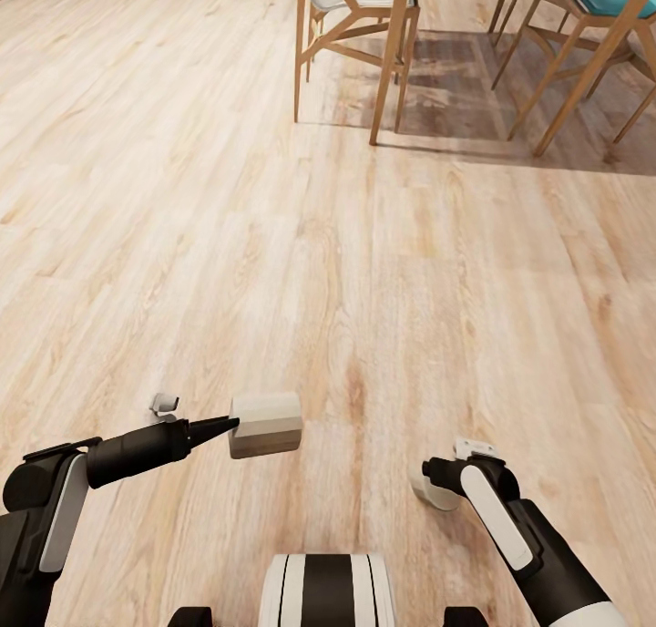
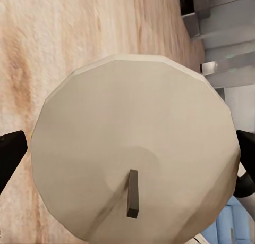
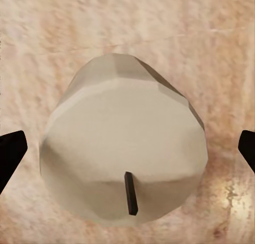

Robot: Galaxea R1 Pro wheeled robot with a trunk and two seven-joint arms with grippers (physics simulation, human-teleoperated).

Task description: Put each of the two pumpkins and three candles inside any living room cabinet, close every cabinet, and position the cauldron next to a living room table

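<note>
Light wood plank floor (image 1: 273, 199) spreads ahead, wooden stools (image 1: 355, 25) far off. Each claw carries a stubby cream candle: left gripper (image 1: 239, 424) clamps one (image 1: 265, 424), right gripper (image 1: 437, 488) another (image 3: 125, 143). Transit step; next, find the cabinet.

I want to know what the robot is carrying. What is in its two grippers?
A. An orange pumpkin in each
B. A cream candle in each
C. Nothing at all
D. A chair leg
B: the left gripper holds a pale candle over the wood floor, and the right wrist view shows another candle with a dark wick between the right gripper's fingers.
</note>
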